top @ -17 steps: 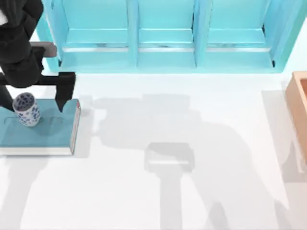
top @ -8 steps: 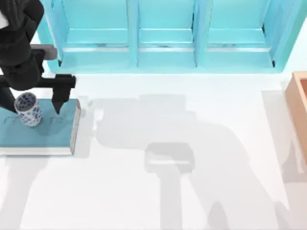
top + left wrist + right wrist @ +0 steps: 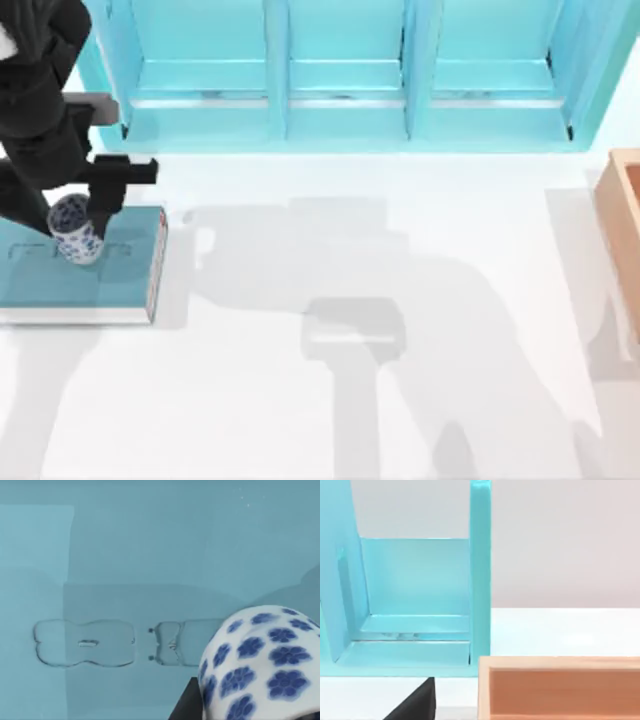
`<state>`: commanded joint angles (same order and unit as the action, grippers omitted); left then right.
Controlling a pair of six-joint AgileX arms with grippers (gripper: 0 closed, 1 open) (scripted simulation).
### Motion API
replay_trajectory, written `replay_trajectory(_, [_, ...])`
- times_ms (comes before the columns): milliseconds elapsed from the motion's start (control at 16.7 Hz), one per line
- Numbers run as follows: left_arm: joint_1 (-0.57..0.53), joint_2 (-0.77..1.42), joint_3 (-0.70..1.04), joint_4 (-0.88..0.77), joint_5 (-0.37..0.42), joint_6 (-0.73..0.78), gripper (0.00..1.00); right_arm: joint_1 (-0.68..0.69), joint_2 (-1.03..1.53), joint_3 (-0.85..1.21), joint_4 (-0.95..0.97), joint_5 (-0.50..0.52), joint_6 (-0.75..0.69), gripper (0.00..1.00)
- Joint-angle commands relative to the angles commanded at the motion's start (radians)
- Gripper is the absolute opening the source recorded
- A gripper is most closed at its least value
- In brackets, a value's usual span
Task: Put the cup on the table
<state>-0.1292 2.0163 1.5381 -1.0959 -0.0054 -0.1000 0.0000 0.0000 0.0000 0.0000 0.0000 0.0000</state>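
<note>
Left end effector sits at the upper left of the top view, over the teal book. Its fingers flank the cup, one dark finger on the cup's right side, and the jaws look clamped on it, so it reads as gripping the cup. Cup is tilted, mouth toward the arm, white with blue flower print. It is over the book's upper middle, not on the bare desk. Cannot tell if its base touches the cover.

Left wrist view: cup at lower right of frame, a dark finger against its side, book cover behind with a faint embossed mark.

Light-blue shelf unit runs across the top of the top view. Orange-tan box at the right edge.

Right wrist view shows the shelf unit, the box, and a dark part of the right end effector at the bottom edge. Cannot tell its jaw state.
</note>
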Motion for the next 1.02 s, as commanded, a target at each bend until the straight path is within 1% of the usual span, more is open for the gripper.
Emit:
replay_trajectory(60, [0.0, 0.0, 0.0, 0.0, 0.0, 0.0, 0.02, 0.0, 0.0, 0.0, 0.0, 0.0, 0.0, 1.0])
replay_trajectory(120, [0.0, 0.0, 0.0, 0.0, 0.0, 0.0, 0.0, 0.0, 0.0, 0.0, 0.0, 0.0, 0.0, 1.0])
replay_trajectory(660, [-0.002, -0.002, 0.004, -0.004, 0.0, 0.001, 0.0, 0.0, 0.0, 0.0, 0.0, 0.0, 0.0, 1.0])
replay_trajectory(780, [-0.003, -0.008, 0.037, -0.04, 0.0, 0.001, 0.0, 0.0, 0.0, 0.0, 0.0, 0.0, 0.0, 1.0])
replay_trajectory(1020, [-0.004, -0.026, 0.136, -0.163, 0.0, 0.0, 0.0, 0.0, 0.0, 0.0, 0.0, 0.0, 0.0, 1.0])
